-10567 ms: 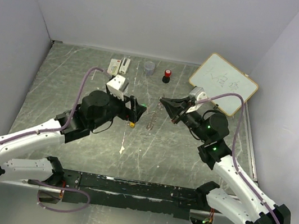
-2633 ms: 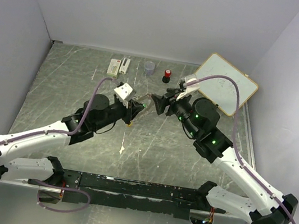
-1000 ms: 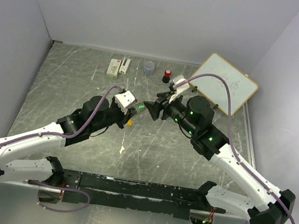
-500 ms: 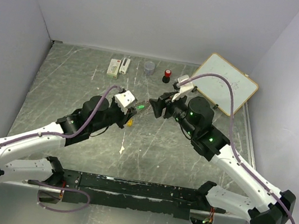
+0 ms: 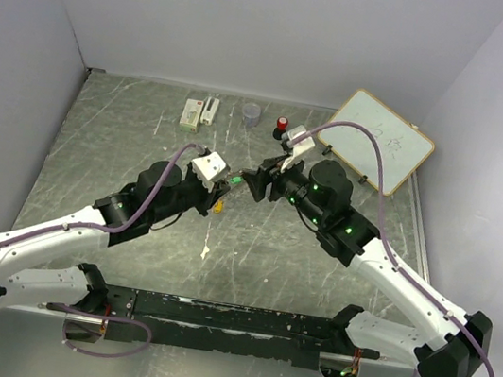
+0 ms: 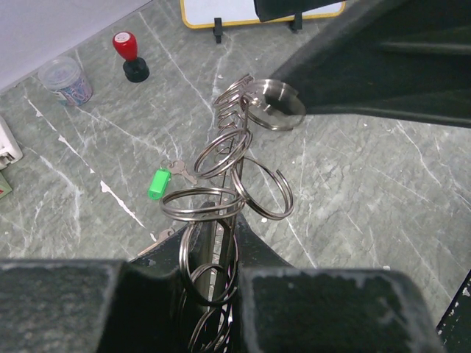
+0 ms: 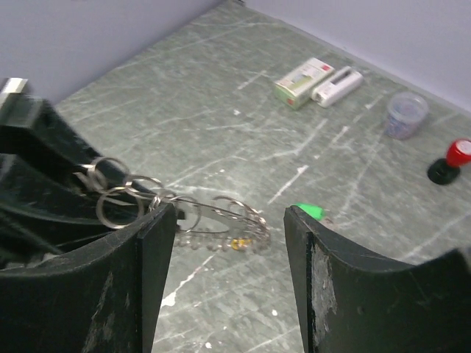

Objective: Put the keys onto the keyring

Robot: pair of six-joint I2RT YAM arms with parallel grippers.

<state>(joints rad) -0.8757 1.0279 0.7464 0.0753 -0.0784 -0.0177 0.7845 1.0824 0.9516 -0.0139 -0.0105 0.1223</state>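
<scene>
My left gripper [image 5: 217, 193] [image 6: 221, 239] is shut on the keyring [image 6: 224, 158], a thin silvery ring strung with small split rings, held off the table. The keyring's far end [image 7: 221, 213] reaches between the fingers of my right gripper [image 5: 251, 181] [image 7: 229, 220], which stands open; one dark right finger [image 6: 353, 66] rests against the ring's tip. The green key [image 5: 231, 182] [image 6: 158, 184] [image 7: 309, 212] lies on the table below, beside the ring. The yellow key [image 5: 220, 207] [image 7: 237, 243] lies under the ring, partly hidden.
At the back stand a red-capped black knob [image 5: 281, 126] [image 6: 129, 55], a grey cup [image 5: 251, 112] [image 7: 407, 114] and two small white boxes [image 5: 200, 111] [image 7: 305, 81]. A whiteboard [image 5: 378, 142] leans at the back right. Grey walls close in the marbled table [image 5: 127, 131].
My right gripper has shifted slightly left, closer over the keyring's far end. The left arm and the keyring have stayed put.
</scene>
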